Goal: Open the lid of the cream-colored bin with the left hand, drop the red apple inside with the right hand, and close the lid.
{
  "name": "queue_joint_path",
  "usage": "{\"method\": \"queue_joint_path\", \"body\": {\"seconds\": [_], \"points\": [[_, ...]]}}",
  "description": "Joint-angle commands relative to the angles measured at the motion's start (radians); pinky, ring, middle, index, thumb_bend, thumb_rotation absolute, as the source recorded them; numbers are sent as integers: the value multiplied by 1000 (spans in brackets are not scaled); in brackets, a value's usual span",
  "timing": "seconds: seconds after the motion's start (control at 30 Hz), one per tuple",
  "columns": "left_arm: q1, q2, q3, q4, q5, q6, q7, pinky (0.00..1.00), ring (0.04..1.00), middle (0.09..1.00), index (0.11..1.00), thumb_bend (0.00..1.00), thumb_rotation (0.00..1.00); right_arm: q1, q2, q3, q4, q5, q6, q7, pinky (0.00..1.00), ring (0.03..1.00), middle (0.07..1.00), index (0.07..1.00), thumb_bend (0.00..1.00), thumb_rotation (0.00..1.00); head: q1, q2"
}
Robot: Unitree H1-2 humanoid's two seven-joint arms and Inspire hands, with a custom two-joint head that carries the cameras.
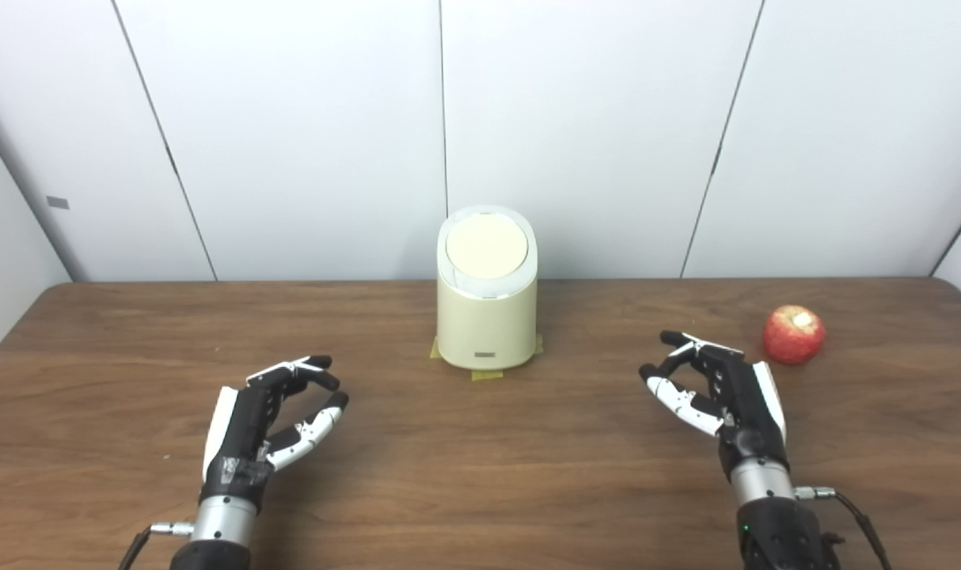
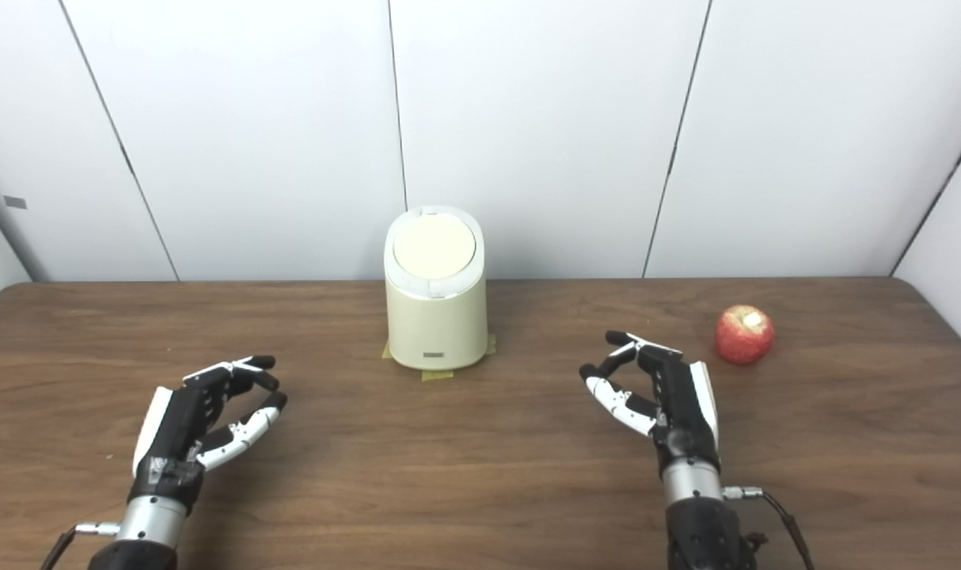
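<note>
Forearms leave the frame below; bin (image 1: pixel 487 317) lid (image 1: pixel 486 246) hides its inside.

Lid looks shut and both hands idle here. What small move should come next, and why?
Probably the left hand should reach forward and right toward the lid of the bin. The lid sits closed, both hands are open and empty over the table, and the apple lies untouched beside the right hand, so nothing can go in until the lid opens.

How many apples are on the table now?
1. The red apple lies on the table's right side, beyond the right hand. The closed bin may hide others.
</note>
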Motion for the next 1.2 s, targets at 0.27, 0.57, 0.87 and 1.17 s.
{"method": "queue_joint_path", "body": {"seconds": [0.27, 0.57, 0.87, 1.17], "points": [[-40, 10, 0, -37, -2, -17, 2, 854, 840, 767, 486, 504, 56, -43, 28, -26, -41, 19, -15, -23, 815, 872, 788, 441, 149, 0, -1, 4], [-40, 9, -1, -35, -1, -18, 2, 849, 836, 764, 486, 504, 56, -44, 36, -32, -51, 40, 18, -7, 696, 852, 852, 587, 0, 0, -1, 4], [-41, 12, -4, -35, 6, -21, 3, 850, 837, 765, 486, 504, 56, -46, 40, -33, -55, 43, 17, -13, 728, 830, 826, 456, 63, 0, -2, 7], [-41, 12, -2, -32, 0, -21, 2, 852, 839, 766, 486, 504, 56, -49, 20, -16, -49, 26, 20, 3, 828, 876, 838, 551, 138, 0, -5, 8]]}}
